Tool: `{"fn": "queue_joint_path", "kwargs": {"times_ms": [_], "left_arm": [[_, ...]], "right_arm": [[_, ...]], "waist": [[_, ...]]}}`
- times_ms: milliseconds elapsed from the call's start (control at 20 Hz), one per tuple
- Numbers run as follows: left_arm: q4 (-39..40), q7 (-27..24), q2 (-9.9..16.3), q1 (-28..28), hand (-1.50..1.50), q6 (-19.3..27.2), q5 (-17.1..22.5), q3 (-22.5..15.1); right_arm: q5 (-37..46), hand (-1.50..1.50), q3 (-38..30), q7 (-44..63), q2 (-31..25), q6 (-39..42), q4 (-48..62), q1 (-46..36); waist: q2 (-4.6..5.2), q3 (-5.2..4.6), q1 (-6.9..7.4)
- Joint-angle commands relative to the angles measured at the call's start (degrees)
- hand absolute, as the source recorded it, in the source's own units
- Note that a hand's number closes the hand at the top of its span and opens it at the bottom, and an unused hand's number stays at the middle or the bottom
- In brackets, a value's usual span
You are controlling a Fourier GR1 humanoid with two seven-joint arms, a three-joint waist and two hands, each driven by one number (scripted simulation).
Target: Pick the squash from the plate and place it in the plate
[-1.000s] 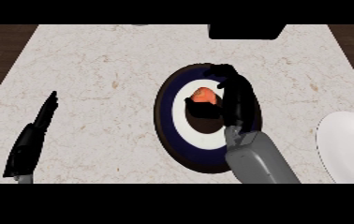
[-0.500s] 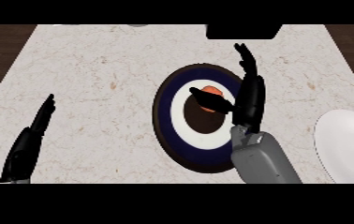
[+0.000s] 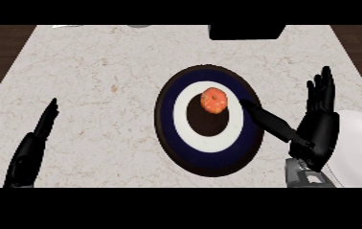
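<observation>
An orange squash [image 3: 213, 100] lies on the round dark plate [image 3: 170, 127] with blue, white and dark rings, in the middle of the counter. My right hand [image 3: 317, 127] stands open to the right of the plate, fingers up, its thumb stretched left over the plate's rim and stopping short of the squash. It holds nothing. A white plate [image 3: 351, 151] shows at the right edge, partly hidden behind that hand. My left hand [image 3: 29, 151] rests open at the lower left, fingers up, far from both plates.
A black block [image 3: 246, 30] sits at the counter's far edge, above the dark plate. Dark wood floor shows past the counter's left and right edges. Light speckled counter stretches between the left hand and the dark plate.
My right hand was curled over the squash on the dark plate; it has opened and moved off to the right, leaving the squash lying uncovered there. The left hand barely moved.
</observation>
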Motion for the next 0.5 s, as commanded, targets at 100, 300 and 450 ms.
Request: {"fn": "queue_joint_path", "kwargs": {"times_ms": [100,300,450], "left_arm": [[3.39,-3.94,0.01,0.68,0.0,-0.5,0.08,1.43],[1.41,-0.63,-0.42,-0.2,0.0,-0.49,-0.52,0.88],[-1.84,1.12,0.03,0.09,0.0,-0.85,-0.86,1.11]], "right_arm": [[-20.58,-1.5,-6.24,-20.77,-3.98,4.91,-8.34,15.17],[-31.73,-1.5,-15.06,-34.06,-5.65,15.28,-5.19,20.18],[-36.57,-1.5,-20.16,-39.94,-6.97,22.97,-0.26,23.7]], "waist": [[0.0,0.02,-0.5],[-0.01,0.0,-0.42],[-0.02,-0.05,0.02]]}}
